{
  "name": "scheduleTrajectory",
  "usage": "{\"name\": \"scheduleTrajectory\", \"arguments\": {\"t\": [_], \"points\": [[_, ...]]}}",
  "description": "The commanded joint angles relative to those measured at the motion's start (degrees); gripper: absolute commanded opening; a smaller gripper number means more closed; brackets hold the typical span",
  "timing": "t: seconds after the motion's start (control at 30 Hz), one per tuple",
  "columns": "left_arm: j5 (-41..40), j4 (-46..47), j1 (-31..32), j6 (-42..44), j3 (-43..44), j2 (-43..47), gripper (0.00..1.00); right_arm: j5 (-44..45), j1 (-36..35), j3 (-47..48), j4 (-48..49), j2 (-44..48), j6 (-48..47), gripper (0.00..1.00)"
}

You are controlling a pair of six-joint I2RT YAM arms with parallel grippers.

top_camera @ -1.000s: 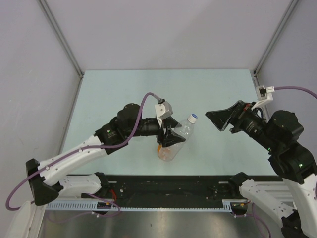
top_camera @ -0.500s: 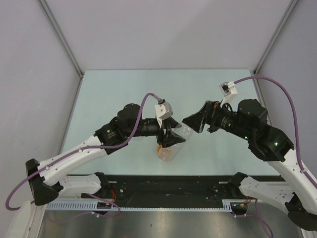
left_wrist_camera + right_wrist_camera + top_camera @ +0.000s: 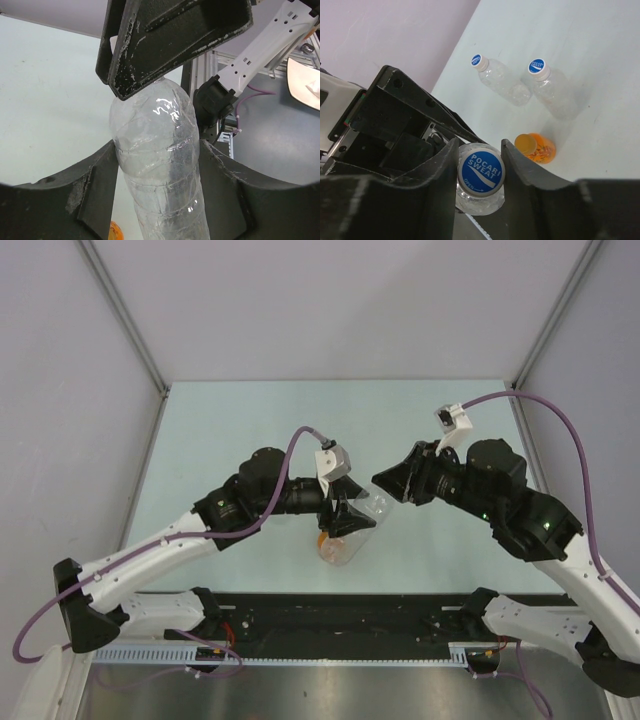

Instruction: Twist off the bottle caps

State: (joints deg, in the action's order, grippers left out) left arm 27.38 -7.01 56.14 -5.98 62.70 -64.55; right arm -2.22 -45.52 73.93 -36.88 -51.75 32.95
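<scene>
Begins at the near edge with a black rail (image 3: 340,612) across the front of the pale green table (image 3: 250,420), both arm bases bolted along it. Hems in on either side with grey walls (image 3: 60,440) tight against the table's edges, joined by a back wall at the far edge. Leaves open tabletop from the grippers back to that far edge and out toward the left wall; crowds only at the middle front, where the two arms meet. Clamps the left gripper (image 3: 343,518) on the body of a clear bottle (image 3: 160,165), fingers (image 3: 100,195) pressed to both sides, bottle tilted with its neck toward the right arm. Closes the right gripper (image 3: 481,167) on that bottle's blue cap (image 3: 481,172), one finger tight against each side of the rim. Shows beyond the cap, in the right wrist view, a short orange bottle (image 3: 542,152) with its orange cap (image 3: 525,144) on. Finds farther off a first spare bottle (image 3: 506,86) and, just beside it, a second spare bottle (image 3: 557,100), both clear and blue-capped, possibly upright, though hard to judge from this angle.
</scene>
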Motion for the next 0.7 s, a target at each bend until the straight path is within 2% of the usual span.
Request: {"name": "scheduleTrajectory", "arguments": {"t": [0.0, 0.07, 0.1, 0.17, 0.2, 0.27, 0.37, 0.67], "points": [[1.89, 1.56, 0.46, 0.53, 1.46, 0.57, 0.41, 2.22, 0.08, -0.1, 2.26, 1.21, -0.52, 0.19], [1.89, 1.73, 0.46, 0.44, 1.2, 0.57, 0.44, 2.22, -0.01, -0.1, 2.17, 1.21, -0.43, 0.09], [1.89, 2.08, 0.46, 0.44, 1.03, 0.48, 0.45, 2.22, 0.08, -0.1, 2.17, 1.21, -0.43, 0.0], [1.8, 2.43, 0.46, 0.18, 0.94, 0.48, 0.49, 2.22, 0.08, -0.1, 2.17, 1.3, -0.43, 0.0], [1.8, 2.52, 0.46, 0.0, 0.94, 0.31, 0.57, 2.22, -0.01, -0.1, 2.17, 1.3, -0.34, 0.0], [1.98, 2.7, 0.46, -0.17, 1.02, 0.22, 0.66, 2.22, -0.01, -0.1, 2.25, 1.56, -0.26, 0.0], [2.59, 2.96, 0.46, -0.88, 0.94, -0.13, 0.76, 2.22, 0.08, -0.1, 2.61, 1.73, -0.25, 0.0], [4.88, 4.63, 0.46, -3.42, 0.67, -1.36, 0.87, 2.13, -0.01, -0.1, 2.96, 2.0, 0.19, 0.0]]}}
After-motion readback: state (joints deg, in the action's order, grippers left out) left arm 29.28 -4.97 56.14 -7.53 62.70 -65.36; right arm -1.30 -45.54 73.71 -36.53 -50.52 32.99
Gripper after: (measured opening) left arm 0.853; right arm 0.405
